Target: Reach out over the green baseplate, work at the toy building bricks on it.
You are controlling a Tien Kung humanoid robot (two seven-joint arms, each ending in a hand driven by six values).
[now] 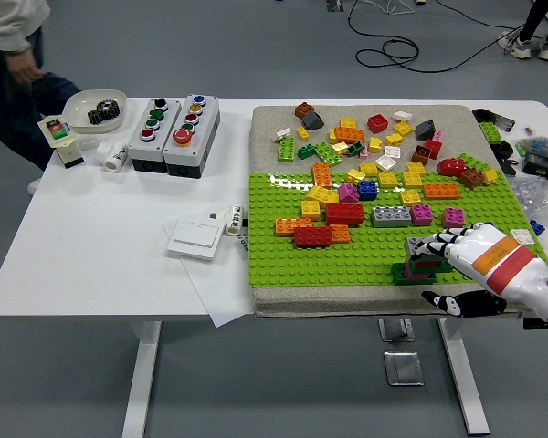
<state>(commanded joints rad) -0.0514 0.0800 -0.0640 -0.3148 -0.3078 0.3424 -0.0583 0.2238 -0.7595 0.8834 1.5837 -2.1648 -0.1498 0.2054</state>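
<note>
White table [100, 246]; bowl [89, 100] holding black gears [102, 112]; right hand [470, 254] at stacked bricks [422, 260].

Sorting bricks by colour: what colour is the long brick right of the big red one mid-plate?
Grey brick, clearest in the head view.

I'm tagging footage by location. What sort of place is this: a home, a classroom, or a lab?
Most likely a robotics lab or test workshop. Cables trail across a bare grey floor, two push-button control boxes sit on the white table, and the robot's right hand works at toy bricks on a green baseplate.
</note>
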